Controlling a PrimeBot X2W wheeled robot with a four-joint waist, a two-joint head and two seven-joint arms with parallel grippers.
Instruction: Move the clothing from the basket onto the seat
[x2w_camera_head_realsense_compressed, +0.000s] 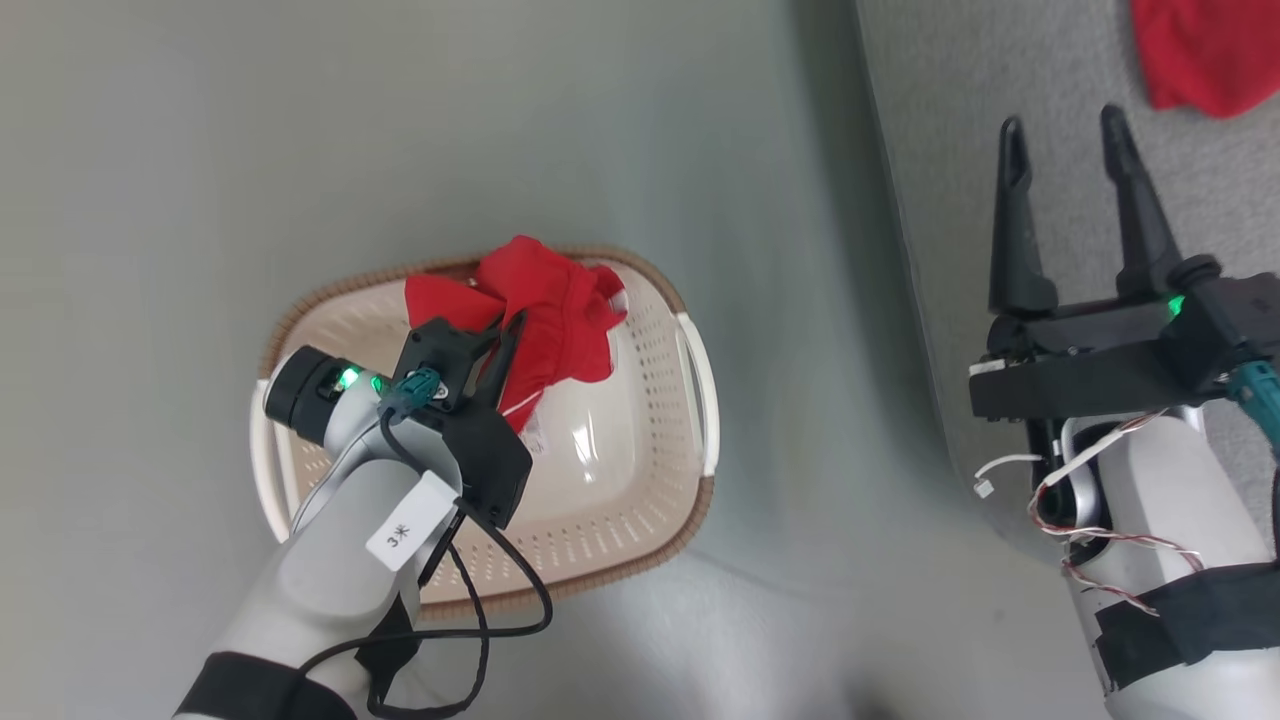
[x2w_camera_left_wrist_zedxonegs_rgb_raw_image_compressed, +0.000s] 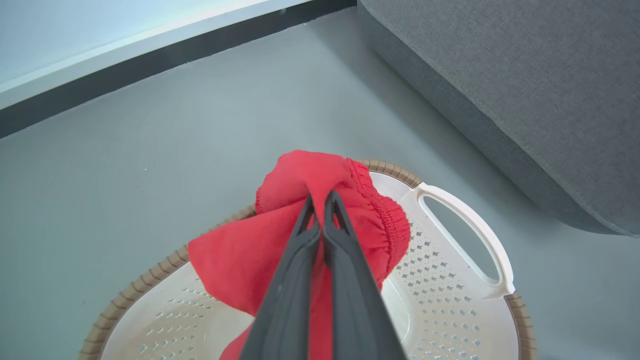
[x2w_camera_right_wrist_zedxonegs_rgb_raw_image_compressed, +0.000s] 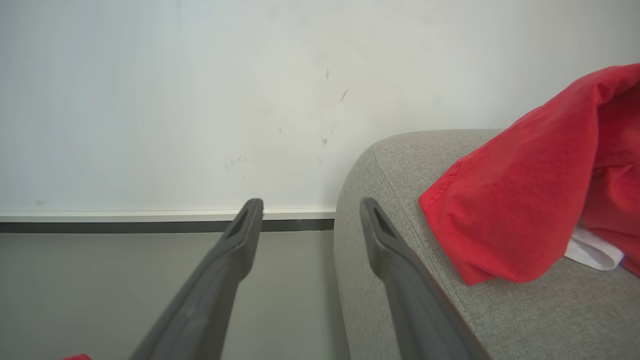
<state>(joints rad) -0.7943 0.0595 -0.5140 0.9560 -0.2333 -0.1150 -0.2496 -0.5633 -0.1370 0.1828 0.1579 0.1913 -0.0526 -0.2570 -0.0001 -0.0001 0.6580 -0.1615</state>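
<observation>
Left gripper (x2w_camera_left_wrist_zedxonegs_rgb_raw_image_compressed: 320, 197) clenched on red garment (x2w_camera_left_wrist_zedxonegs_rgb_raw_image_compressed: 300, 175), bunched over basket (x2w_camera_left_wrist_zedxonegs_rgb_raw_image_compressed: 440, 310). Seat (x2w_camera_head_realsense_compressed: 950, 120) lies to robot's right, across floor (x2w_camera_head_realsense_compressed: 800, 300) (second garment (x2w_camera_head_realsense_compressed: 1200, 50) lies there). Right gripper (x2w_camera_head_realsense_compressed: 1062, 120) spread, empty, over seat edge. Carry should go rightward.

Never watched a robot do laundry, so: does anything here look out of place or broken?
Nothing is spilled. One oddity: thin red-and-white wires hang loose off the right forearm, and a white plug seems to dangle free. The red garment in the basket and the second garment on the sofa look normal.
</observation>
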